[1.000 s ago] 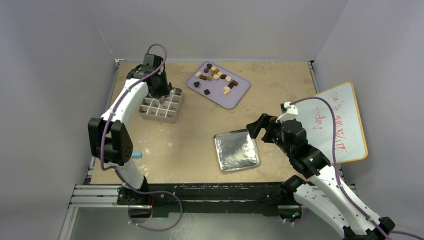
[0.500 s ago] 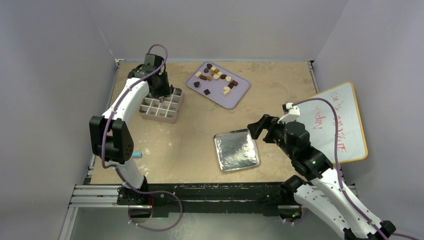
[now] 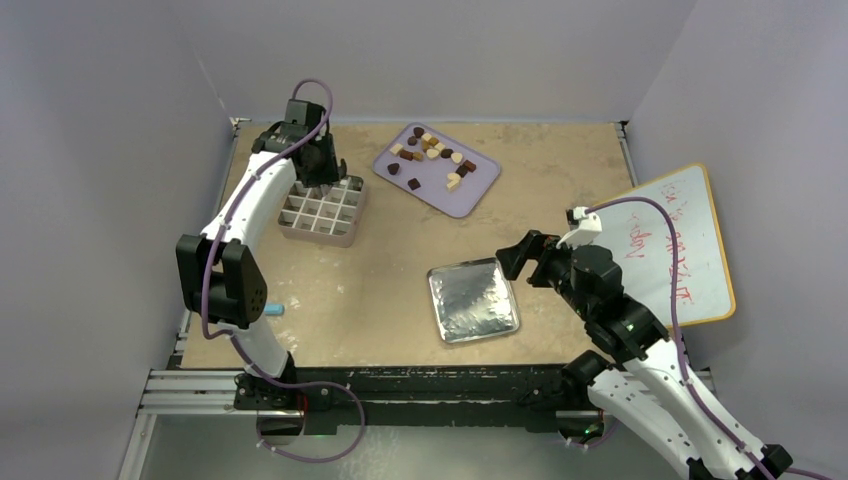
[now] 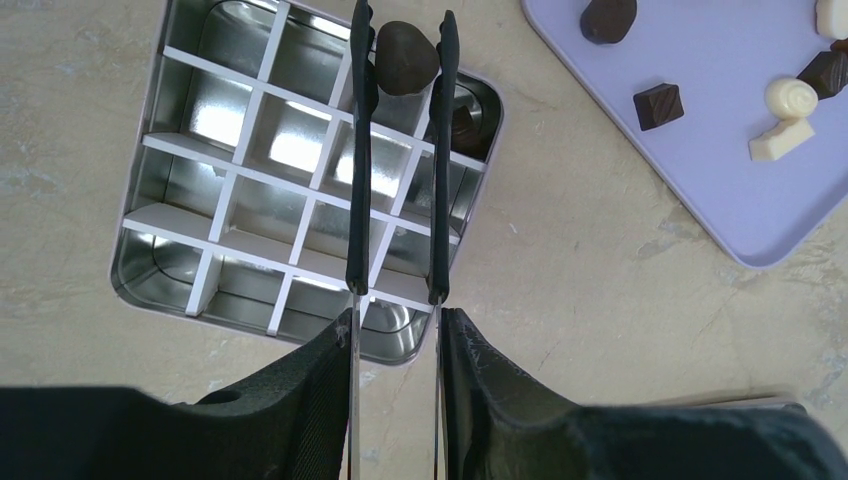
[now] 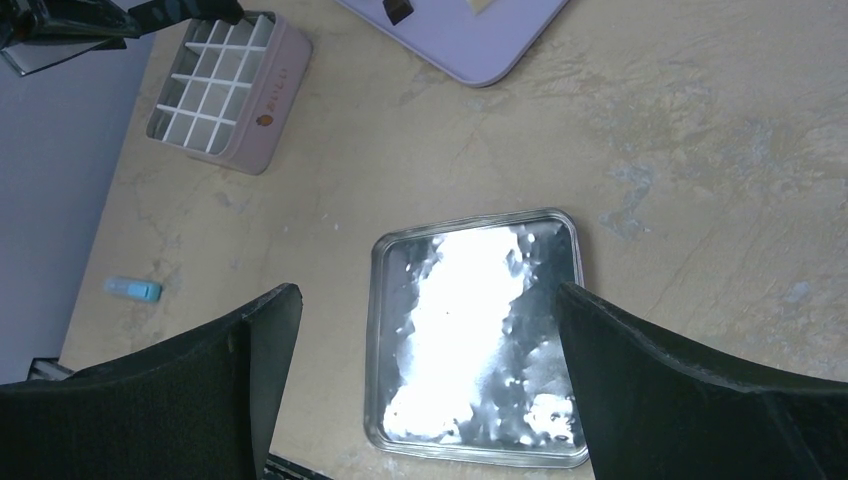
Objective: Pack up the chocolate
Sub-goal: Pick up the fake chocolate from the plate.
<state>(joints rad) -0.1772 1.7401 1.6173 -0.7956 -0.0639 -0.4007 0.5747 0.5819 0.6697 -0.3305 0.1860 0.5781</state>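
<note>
Left hand (image 4: 397, 325), chocolate (image 4: 405, 57) between its tweezers (image 4: 357, 200).

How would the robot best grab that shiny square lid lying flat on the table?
Take the lid by its rim, from straight above. It lies flat, seemingly hollow side up, so that low upturned edge is the only part jaws can close on: one inside, one outside.

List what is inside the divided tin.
Tin: one dark chocolate in a corner cell, a second chocolate between the tweezers tips. Other cells look bare; tweezers hide strips.
</note>
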